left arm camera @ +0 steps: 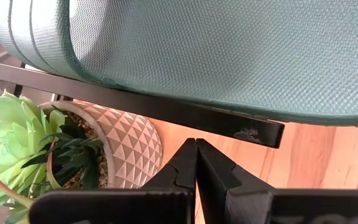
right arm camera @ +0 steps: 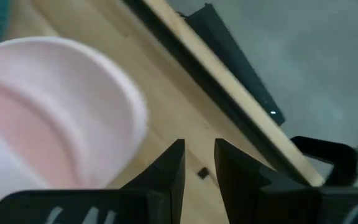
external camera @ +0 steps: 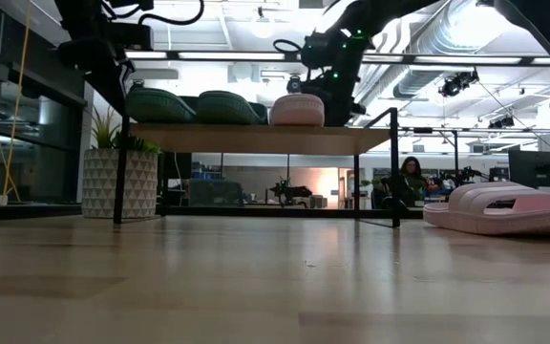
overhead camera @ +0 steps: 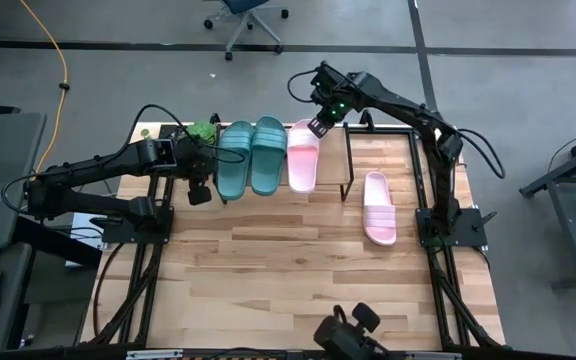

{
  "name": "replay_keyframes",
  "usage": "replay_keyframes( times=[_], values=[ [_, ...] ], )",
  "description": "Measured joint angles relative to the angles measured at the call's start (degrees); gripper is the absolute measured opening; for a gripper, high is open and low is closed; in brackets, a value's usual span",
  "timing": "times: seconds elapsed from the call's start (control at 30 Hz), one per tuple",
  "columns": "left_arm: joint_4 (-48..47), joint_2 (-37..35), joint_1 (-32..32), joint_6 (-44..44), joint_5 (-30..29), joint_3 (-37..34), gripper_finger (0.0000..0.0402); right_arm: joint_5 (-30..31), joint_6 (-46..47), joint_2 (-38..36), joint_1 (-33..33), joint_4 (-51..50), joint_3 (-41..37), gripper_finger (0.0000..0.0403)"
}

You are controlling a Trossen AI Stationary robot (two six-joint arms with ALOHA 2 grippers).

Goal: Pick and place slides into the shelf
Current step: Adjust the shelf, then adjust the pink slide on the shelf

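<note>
Two dark teal slides (overhead camera: 233,160) (overhead camera: 268,155) and one pale pink slide (overhead camera: 303,155) lie side by side, soles down, on the shelf (overhead camera: 333,165) at the table's far edge. The low view shows the three on the plank (external camera: 256,139). The second pink slide (overhead camera: 379,207) lies flat on the table to the right of the shelf. My left gripper (overhead camera: 200,193) is shut and hangs by the near left corner of the shelf, to the left of the left teal slide (left arm camera: 229,50). My right gripper (overhead camera: 318,128) is open by a narrow gap, just past the far end of the shelved pink slide (right arm camera: 48,112).
A green plant in a white patterned pot (overhead camera: 203,130) stands at the shelf's left end, close to my left gripper (left arm camera: 196,146). The shelf's thin black legs (external camera: 394,167) stand on the table. The near half of the tabletop (overhead camera: 288,270) is bare wood.
</note>
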Motion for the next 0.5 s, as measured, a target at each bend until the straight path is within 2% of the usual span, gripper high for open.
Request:
replay_keyframes(
  times=[0.1, 0.2, 0.5],
  values=[
    [0.00, 0.00, 0.00, 0.04, 0.00, 0.00, 0.0000, 1.62, 0.14, -1.06, -0.96, 0.27, 0.00, 0.0078],
    [0.00, 0.00, 0.00, 0.04, 0.00, 0.00, 0.0000, 0.43, 2.44, -2.79, -2.14, 1.49, 0.01, 0.0078],
    [0.00, 0.00, 0.00, 0.10, -0.02, 0.00, 0.0000, -19.87, 11.49, -10.05, -2.30, 8.37, 0.04, 0.0078]
  ],
)
